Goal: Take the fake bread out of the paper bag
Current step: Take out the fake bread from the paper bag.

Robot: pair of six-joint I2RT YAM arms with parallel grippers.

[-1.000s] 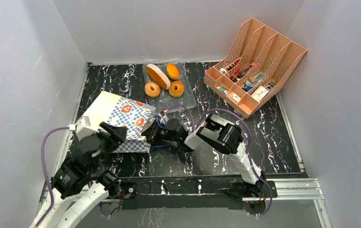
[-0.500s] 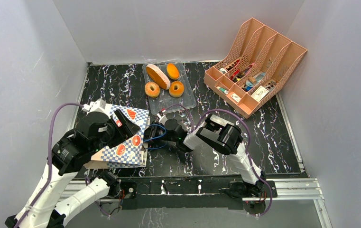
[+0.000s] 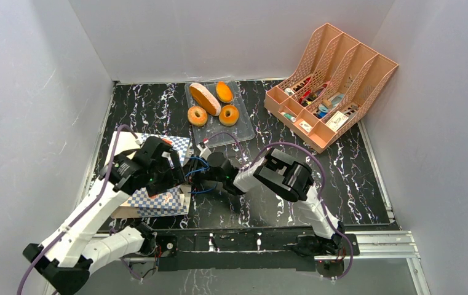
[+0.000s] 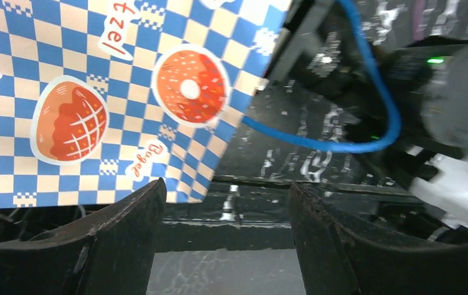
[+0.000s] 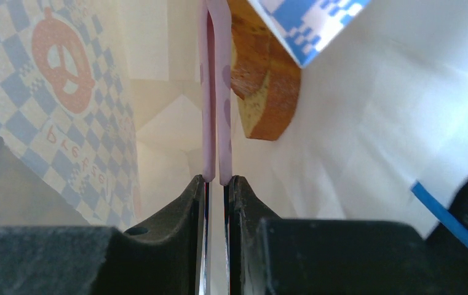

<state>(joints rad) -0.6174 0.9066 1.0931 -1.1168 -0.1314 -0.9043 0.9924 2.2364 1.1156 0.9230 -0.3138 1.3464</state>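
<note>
We see the paper bag (image 3: 160,201) lying on its side at 8 o'clock on the table (image 3: 342,184), mouth toward 3 o'clock. The right gripper (image 5: 217,179) reaches inside it, jaws pinched nearly together on a thin pink fold (image 5: 224,92). A piece of fake bread (image 5: 268,92) sits just beyond the fingertips at 1 o'clock, beside that fold. The left gripper (image 4: 225,190) hangs spread wide, holding nothing, with the bag at its 11 o'clock. Four pastries (image 3: 205,97) rest on the clear tray (image 3: 243,132) at 12 o'clock.
</note>
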